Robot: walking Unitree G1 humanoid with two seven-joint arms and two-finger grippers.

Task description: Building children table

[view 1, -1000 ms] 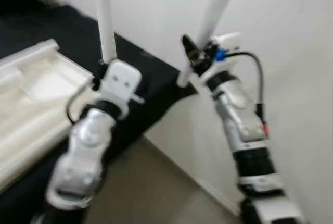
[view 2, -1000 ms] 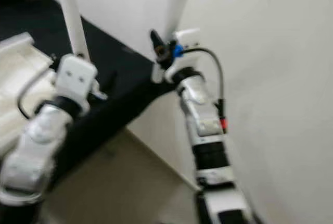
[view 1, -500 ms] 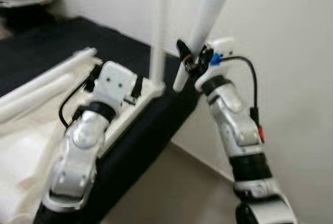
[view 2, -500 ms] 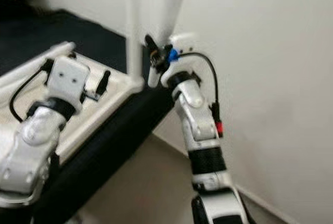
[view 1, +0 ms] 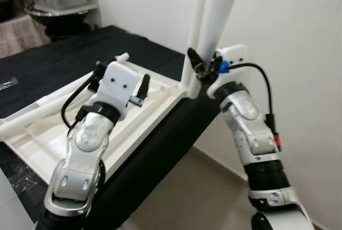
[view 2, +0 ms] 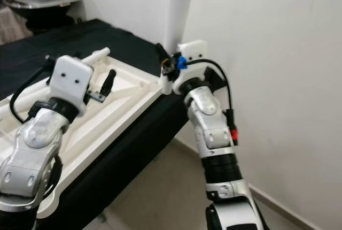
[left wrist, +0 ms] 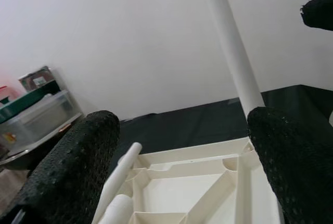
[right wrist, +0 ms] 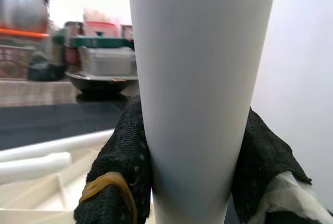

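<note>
Work surface: a black-covered table [view 1: 80,53] runs along a white wall, with storage tubs at its far end.
Tabletop panel: the white children's tabletop [view 1: 155,99] lies upside down on the black cover, its ribbed underside facing up, its near corner at the table's edge.
Fitted leg: a slim white leg [left wrist: 231,52] stands upright in the far corner socket of the panel.
Loose legs: two more white legs [right wrist: 36,156] lie flat along the panel's far side.
Held leg: a thick white tapered leg [view 1: 222,10] rises steeply, its lower end just beside the fitted leg's corner.
Right gripper: the right gripper [right wrist: 195,174] pinches the held leg between its black fingers [right wrist: 122,151], low on the shaft.
Left gripper: the left gripper [left wrist: 192,146] hovers above the panel with fingers spread wide, gripping nothing.
Step in hand: apparently carrying the held leg to a socket.
Next move: likely find a free corner socket, stand the leg's end squarely over it, then press or twist it home while the left gripper steadies the panel.
</note>
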